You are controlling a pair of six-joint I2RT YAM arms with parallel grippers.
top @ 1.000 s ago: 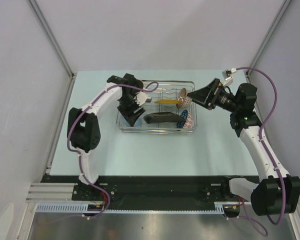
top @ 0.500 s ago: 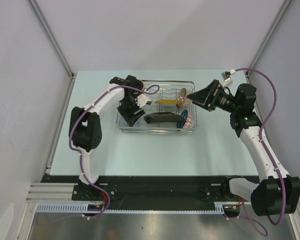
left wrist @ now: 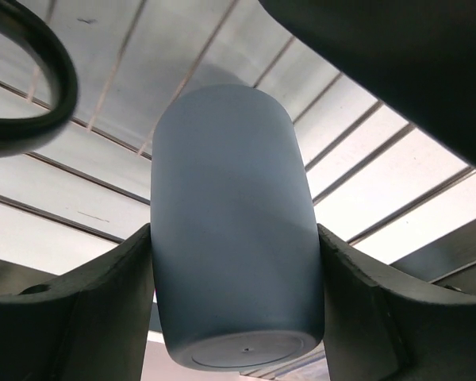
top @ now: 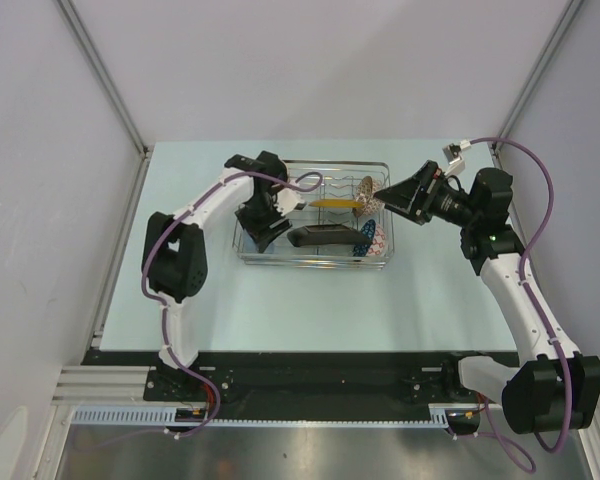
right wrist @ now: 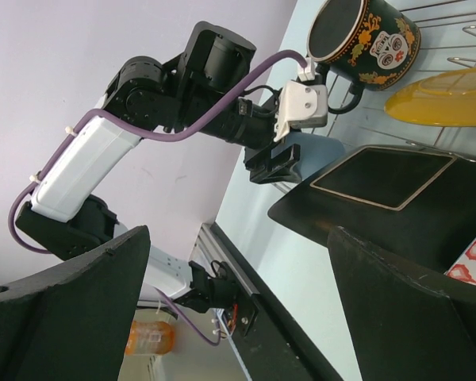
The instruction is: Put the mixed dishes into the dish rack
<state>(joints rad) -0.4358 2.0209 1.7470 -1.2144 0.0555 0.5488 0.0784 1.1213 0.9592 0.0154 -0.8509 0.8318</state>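
The silver wire dish rack [top: 310, 262] stands mid-table. My left gripper [top: 264, 224] is inside its left end, shut on the light-blue handleless cup [left wrist: 234, 206], base toward the camera, both fingers pressed on its sides above the rack wires. The dark mug [right wrist: 365, 36] sits at the rack's far left. A dark square plate [top: 320, 236] lies tilted in the middle, with a yellow round face [top: 332, 203] behind it. The pinkish-beige bowl [top: 367, 190] and the blue patterned bowl [top: 372, 240] stand on edge at the right end. My right gripper [top: 384, 191] is open and empty beside the pinkish bowl.
The pale-blue table [top: 310, 310] is walled by white panels with metal posts at left, back and right. A black rail [top: 310, 375] runs along the near edge. An orange bottle [right wrist: 151, 337] lies off the table beyond the left arm's base.
My left gripper, holding the cup, has shifted slightly right inside the rack, and its elbow has swung right. The right arm has barely moved.
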